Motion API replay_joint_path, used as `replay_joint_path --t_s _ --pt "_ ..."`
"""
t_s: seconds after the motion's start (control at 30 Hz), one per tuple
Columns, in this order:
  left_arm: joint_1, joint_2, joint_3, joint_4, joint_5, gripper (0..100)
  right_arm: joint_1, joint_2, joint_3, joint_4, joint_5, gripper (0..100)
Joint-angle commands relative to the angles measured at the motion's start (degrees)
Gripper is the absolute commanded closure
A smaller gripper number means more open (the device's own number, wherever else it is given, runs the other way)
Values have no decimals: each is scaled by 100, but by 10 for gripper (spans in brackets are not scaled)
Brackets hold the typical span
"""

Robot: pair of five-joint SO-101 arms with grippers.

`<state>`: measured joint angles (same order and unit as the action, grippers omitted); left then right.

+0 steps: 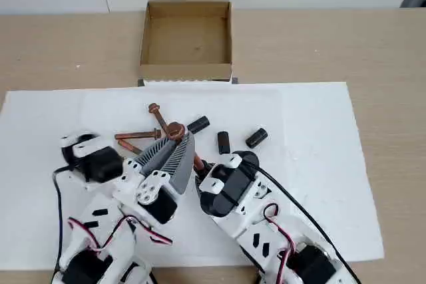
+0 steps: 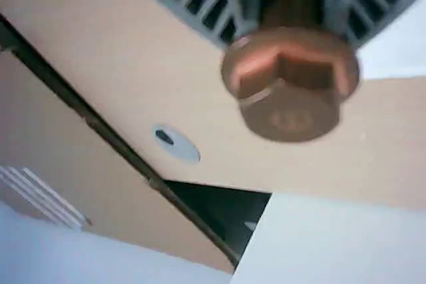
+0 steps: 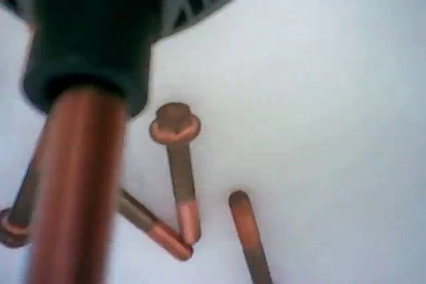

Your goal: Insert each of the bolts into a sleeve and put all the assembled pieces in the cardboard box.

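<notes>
both jaws clenched — left on the bolt [image 2: 289, 84], right on its sleeve [image 3: 86, 38].

I see the cardboard box [image 1: 186, 38] on the table [image 1: 386, 51], right behind the paper sheet [image 1: 306, 177], touching its far edge. On the sheet, loose bolts [image 1: 136, 136] lie left, with three sleeves [image 1: 223, 142] in a row to their right. In front of them, left gripper [image 1: 176, 137] clamps a bolt [image 1: 175, 129], beside right gripper [image 1: 203, 170], which grips a sleeve [image 3: 86, 51].
</notes>
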<state>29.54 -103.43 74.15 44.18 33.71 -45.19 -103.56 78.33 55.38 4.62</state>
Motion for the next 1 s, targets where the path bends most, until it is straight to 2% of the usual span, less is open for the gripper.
replay_joint_path --t_s 0.0,0.33,0.57,0.97 --pt "35 -53 66 -264 9 995 -40 -40 -352 -171 70 995" --pt "35 -53 382 -527 9 995 -40 -31 -501 -171 79 995" --pt "44 -53 382 -185 9 995 -40 -40 -501 -171 79 995" --pt "659 -53 374 202 9 995 154 -40 -510 -374 79 995"
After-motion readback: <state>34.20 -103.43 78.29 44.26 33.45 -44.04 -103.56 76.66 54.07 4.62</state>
